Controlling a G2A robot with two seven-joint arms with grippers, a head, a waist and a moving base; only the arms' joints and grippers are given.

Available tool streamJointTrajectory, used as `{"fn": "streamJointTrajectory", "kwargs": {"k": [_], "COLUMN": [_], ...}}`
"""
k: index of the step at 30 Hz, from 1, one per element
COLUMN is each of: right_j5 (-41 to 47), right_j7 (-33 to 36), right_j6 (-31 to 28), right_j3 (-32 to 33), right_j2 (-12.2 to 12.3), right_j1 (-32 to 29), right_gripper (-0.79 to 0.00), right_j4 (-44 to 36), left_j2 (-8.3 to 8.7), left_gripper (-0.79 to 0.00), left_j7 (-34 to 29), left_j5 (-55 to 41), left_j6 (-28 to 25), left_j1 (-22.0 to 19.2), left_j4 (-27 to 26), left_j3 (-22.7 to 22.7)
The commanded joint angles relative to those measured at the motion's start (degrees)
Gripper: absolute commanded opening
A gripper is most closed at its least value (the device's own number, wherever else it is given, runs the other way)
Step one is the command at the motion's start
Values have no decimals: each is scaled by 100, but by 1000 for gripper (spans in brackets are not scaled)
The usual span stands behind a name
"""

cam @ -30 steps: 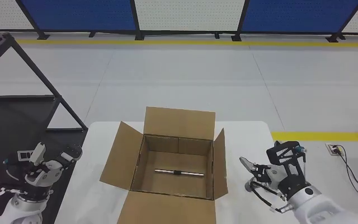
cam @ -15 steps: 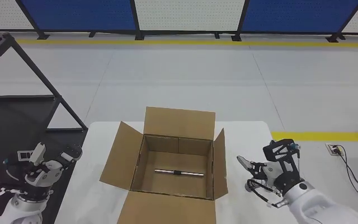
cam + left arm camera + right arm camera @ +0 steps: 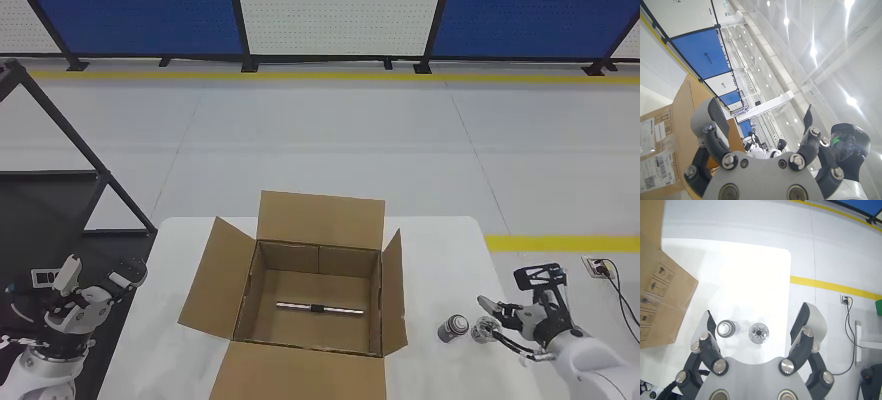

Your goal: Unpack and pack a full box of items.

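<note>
- Here, the cardboard box stands open in the middle of the white table, its flaps folded outward.
- A thin metal rod lies flat on the box floor, running from side to side.
- To the right of the box, two small items stand upright on the table, just beside each other but apart. The small dark-rimmed can is nearer the box, and the toothed metal cylinder is nearer the table's right edge.
- The right gripper hangs over that part of the table with its fingers spread wide and nothing in its grasp. In its wrist view the can sits close by one finger and the cylinder roughly midway in the gap.
- The left gripper is off the table's left edge, pointing up toward the ceiling — its fingers are likewise parted and hold nothing. An outer flap of the box shows just beside it.
- A yellow floor line runs past the table's right side, near a wall socket with a black cable.
</note>
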Motion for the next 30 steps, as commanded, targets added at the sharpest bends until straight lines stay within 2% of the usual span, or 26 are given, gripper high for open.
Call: {"fn": "streamJointTrajectory", "kwargs": {"k": [1,8,30], "right_j5": [-50,214,240], "right_j7": [92,344,350], "right_j6": [-89,-458,-439], "right_j3": [-21,231,251], "right_j2": [25,118,120], "right_j1": [95,134,133], "right_gripper": [0,0,0], "right_j4": [296,701,687], "left_j2": [0,0,0], "left_gripper": [0,0,0], "left_j7": [0,0,0], "left_j5": [0,0,0], "left_j6": [0,0,0], "left_j1": [0,0,0], "left_j4": [0,0,0], "left_j3": [0,0,0]}}
